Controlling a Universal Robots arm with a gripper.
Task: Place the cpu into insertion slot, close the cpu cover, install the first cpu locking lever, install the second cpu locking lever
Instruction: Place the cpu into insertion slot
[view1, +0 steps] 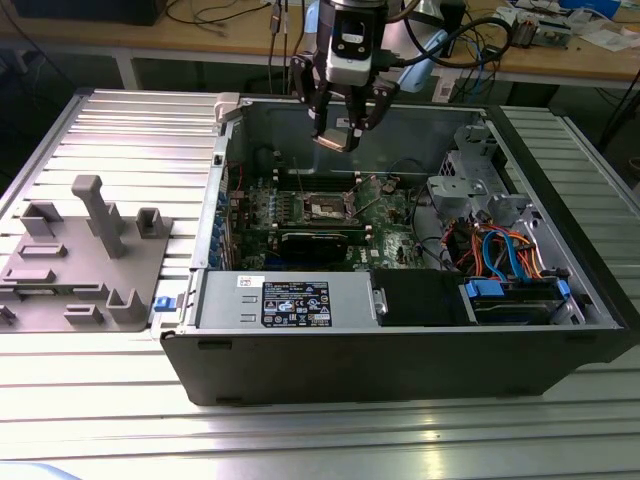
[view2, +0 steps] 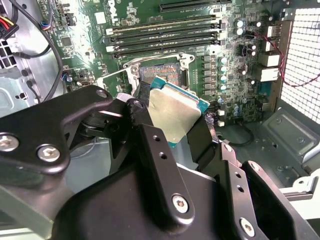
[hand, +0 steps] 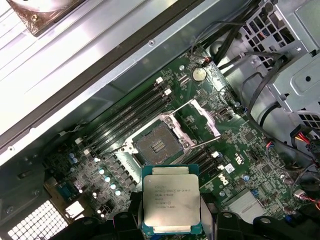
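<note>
Above the computer case (view1: 400, 350) the gripper (view1: 336, 138) clamps the cpu (hand: 171, 199); the first wrist view shows the insertion slot (hand: 157, 145) uncovered.

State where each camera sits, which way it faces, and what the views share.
Exterior view: off the arm, raised, looking down into the open computer case on the slatted table; the gripper hangs over it holding the cpu.
First wrist view: on the arm, looking down on the motherboard; black fingers flank the cpu.
Second wrist view: on the arm, looking past black gripper links at the tilted cpu.
Shared: all three show the cpu above the empty insertion slot.
</note>
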